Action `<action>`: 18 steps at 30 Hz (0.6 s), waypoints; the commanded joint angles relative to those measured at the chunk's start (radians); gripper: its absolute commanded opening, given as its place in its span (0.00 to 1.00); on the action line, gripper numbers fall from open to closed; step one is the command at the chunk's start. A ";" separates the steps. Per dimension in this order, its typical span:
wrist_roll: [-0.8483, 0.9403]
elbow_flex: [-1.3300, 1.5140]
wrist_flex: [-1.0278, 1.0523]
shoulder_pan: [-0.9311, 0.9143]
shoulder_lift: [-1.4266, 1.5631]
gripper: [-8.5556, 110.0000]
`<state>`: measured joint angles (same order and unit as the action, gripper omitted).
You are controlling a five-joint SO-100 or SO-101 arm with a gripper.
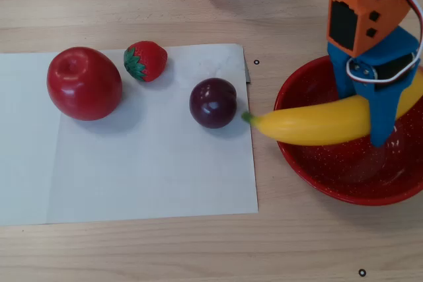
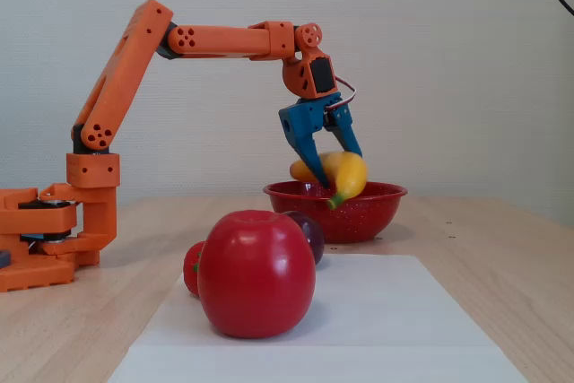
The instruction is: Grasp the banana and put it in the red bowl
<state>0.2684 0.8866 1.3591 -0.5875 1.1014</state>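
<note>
The yellow banana (image 1: 317, 123) hangs tilted over the red bowl (image 1: 297, 163), with its green stem end poking out past the bowl's left rim in the overhead view. My gripper (image 1: 363, 120) has its blue fingers shut around the banana's middle. In the fixed view the banana (image 2: 345, 175) sits just above the bowl's rim (image 2: 377, 208), held between the fingers of the gripper (image 2: 334, 172).
On a white paper sheet (image 1: 152, 176) lie a big red apple (image 1: 84, 84), a strawberry (image 1: 145, 61) and a dark plum (image 1: 213, 102) close to the bowl. The arm's orange base (image 2: 45, 239) stands at the left of the fixed view.
</note>
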 commanded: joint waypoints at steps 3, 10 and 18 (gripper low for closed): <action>0.026 -0.167 0.074 -0.043 0.074 0.43; 0.034 -0.249 0.189 -0.048 0.114 0.38; 0.066 -0.262 0.276 0.003 0.229 0.08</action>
<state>0.3175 0.6934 1.6214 -0.6105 1.1490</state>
